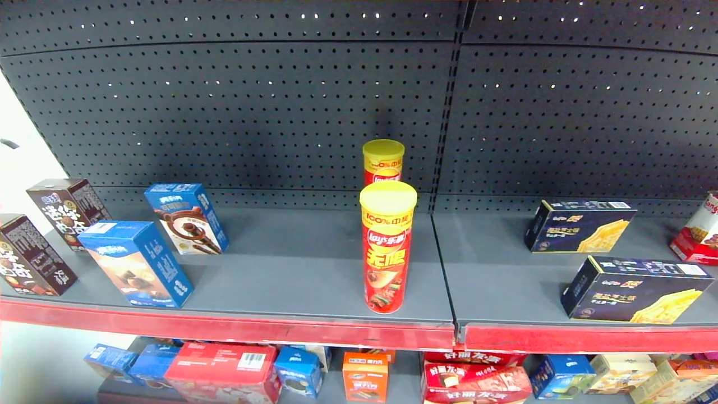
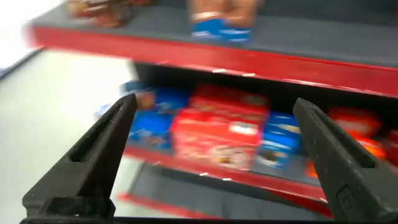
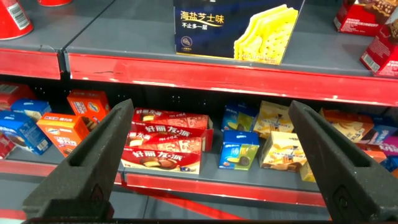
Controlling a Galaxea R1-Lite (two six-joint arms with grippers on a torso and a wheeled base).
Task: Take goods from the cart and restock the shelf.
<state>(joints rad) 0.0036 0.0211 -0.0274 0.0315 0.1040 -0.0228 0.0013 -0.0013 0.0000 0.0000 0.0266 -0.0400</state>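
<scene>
Canisters of crisps are standing upright on the grey upper shelf (image 1: pixel 291 264), 2 in single file: the front canister (image 1: pixel 387 252) is sitting near the shelf's red lip, and the rear canister (image 1: pixel 383 161) is sitting close to the perforated back panel (image 1: pixel 252 112). To their left, 2 blue boxes (image 1: pixel 137 262) and 2 brown boxes (image 1: pixel 31 255) are standing in pairs, 1 in front and 1 behind. To their right, 2 navy boxes (image 1: pixel 634 289) are lying on their long sides, well apart from the canisters, and a red and white box (image 1: pixel 698 233) is showing at the far edge. Mixed packets in red, blue and orange are crowding together on the lower shelf (image 3: pixel 217 186). The left hand (image 2: pixel 214 102) is hanging in front of that lower shelf, fingers spread wide and pinching nothing. The right hand (image 3: pixel 211 107) is hovering before the lower shelf, below 1 of the navy boxes, its fingers likewise spread and holding nothing
</scene>
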